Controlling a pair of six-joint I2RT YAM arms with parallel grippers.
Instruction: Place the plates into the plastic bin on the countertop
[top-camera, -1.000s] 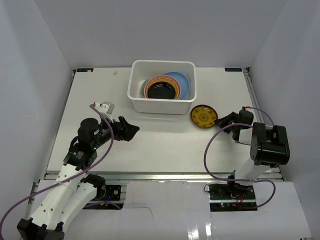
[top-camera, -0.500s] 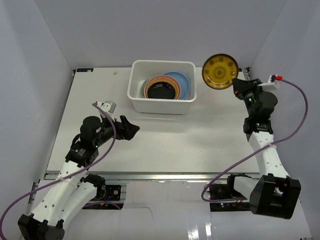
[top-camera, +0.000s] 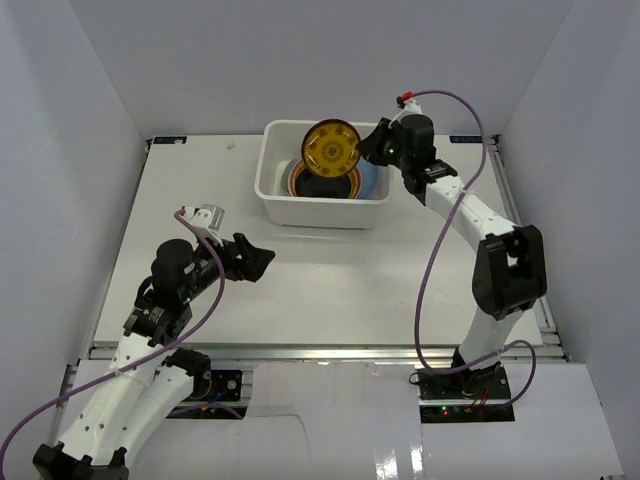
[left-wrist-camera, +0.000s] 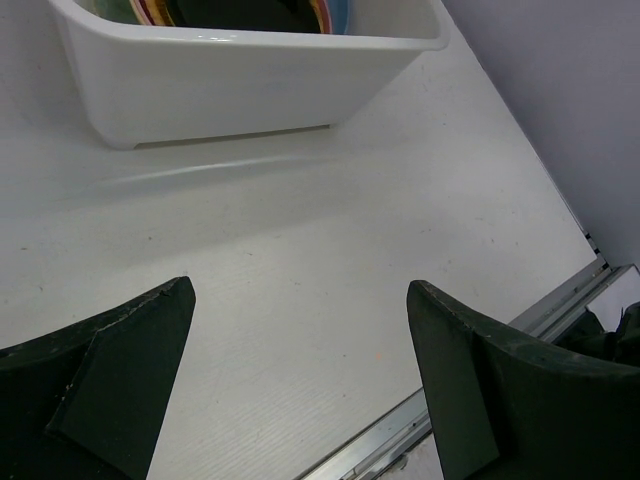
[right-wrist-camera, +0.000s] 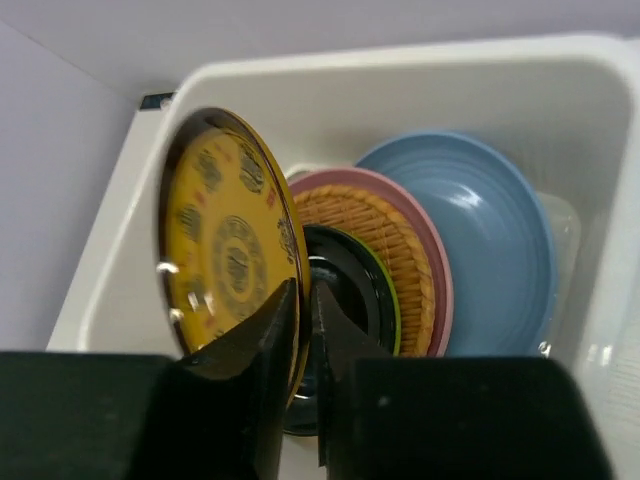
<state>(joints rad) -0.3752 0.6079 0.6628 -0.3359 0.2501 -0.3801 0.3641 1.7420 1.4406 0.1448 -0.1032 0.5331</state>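
Countertop (top-camera: 340, 290) bin (top-camera: 325, 212) — plate (right-wrist-camera: 225, 260) rim between fingers (right-wrist-camera: 255, 340), wrist-only.

This is a robotics lab test cell rather than a lived-in room: plain white panels (top-camera: 60, 150) wall in a flat white surface (top-camera: 330, 290) with an aluminium rail (top-camera: 320, 352) along its front edge. A left arm (top-camera: 130, 345) and a right arm (top-camera: 465, 212), both white and black, are bolted side by side at that edge and trail loose purple cables (top-camera: 418, 315). The only household goods are a white plastic bin (top-camera: 275, 185) of coloured plates (right-wrist-camera: 480, 240) and a yellow-patterned plate (top-camera: 330, 148) pinched in the right tool (right-wrist-camera: 305, 300).
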